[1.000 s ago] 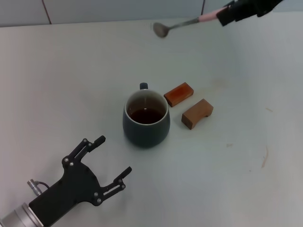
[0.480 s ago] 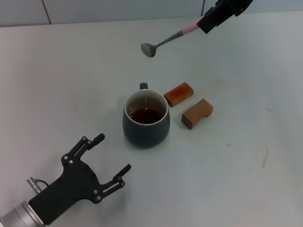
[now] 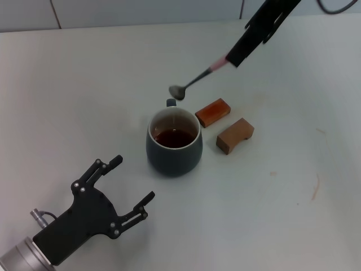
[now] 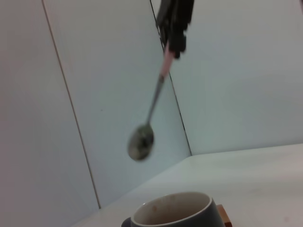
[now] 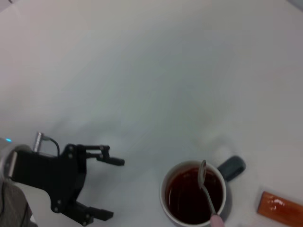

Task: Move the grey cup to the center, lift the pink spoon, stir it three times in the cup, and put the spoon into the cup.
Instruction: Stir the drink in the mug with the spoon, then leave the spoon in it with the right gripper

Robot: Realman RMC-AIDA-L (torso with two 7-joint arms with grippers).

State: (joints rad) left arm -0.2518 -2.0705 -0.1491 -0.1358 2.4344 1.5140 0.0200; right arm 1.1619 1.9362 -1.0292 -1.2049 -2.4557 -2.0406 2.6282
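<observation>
Pale pink handle, grey metal neck and bowl: the spoon is slim, stiff and light, likely slick where it is bare metal. My right gripper has its fingers closed on the far end of the pink handle, so the bowl hangs free, tilted down, above and just behind the cup's far rim. In the right wrist view the bowl lines up over the dark liquid. Held so far out, I judge the tip may swing; a hold at the handle end does keep my fingers clear of the drink.

Slate grey ceramic: the cup stands upright near the middle of the surface, cream inside, part full of dark brown liquid. I judge it heavy, hard, chippable and easy to slop. Its loop handle points away from me.

My left gripper rests low, near the cup's front left, fingers spread apart and holding nothing.

Two brown wooden blocks lie just to the right of the cup, apart from it.

White matt surface, lightly scuffed at the right. Pale panelled wall behind.
</observation>
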